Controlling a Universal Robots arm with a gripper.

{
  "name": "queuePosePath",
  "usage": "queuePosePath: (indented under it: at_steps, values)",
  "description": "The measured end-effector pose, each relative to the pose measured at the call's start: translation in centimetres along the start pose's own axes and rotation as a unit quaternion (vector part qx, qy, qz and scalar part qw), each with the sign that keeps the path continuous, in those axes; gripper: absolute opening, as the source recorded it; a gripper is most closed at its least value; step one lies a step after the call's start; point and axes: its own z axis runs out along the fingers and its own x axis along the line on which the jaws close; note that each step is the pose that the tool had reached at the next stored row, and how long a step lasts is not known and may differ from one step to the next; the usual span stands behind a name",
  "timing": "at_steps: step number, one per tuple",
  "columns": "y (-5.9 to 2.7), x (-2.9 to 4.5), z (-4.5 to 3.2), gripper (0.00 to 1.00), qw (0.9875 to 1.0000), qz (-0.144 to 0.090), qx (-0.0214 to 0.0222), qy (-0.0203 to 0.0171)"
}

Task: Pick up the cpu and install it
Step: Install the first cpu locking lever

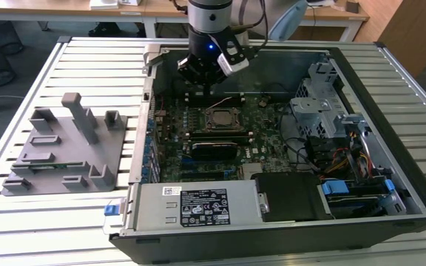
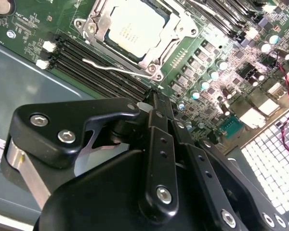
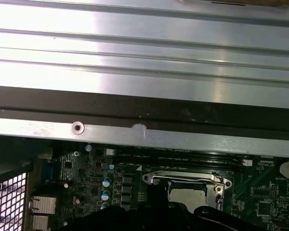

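While the black robot gripper (image 1: 207, 83) hovers over the open computer case (image 1: 390, 138), jaws pressed together and empty, the small silver-grey square cpu (image 2: 131, 32) sits in its metal-rimmed motherboard socket (image 2: 98, 26) close by.

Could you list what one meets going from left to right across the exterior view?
Grey plastic fixture with upright posts → small blue latch tab → green motherboard carrying the square silver-topped cpu in its socket → silver metal drive cage → blue plastic drive handle.
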Motion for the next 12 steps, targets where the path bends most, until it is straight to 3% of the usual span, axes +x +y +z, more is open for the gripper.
queuePosePath:
  at_steps: [12]
  values:
    - [-0.03,-0.51,0.00,0.11,1.0000,0.000,0.0000,0.0001]
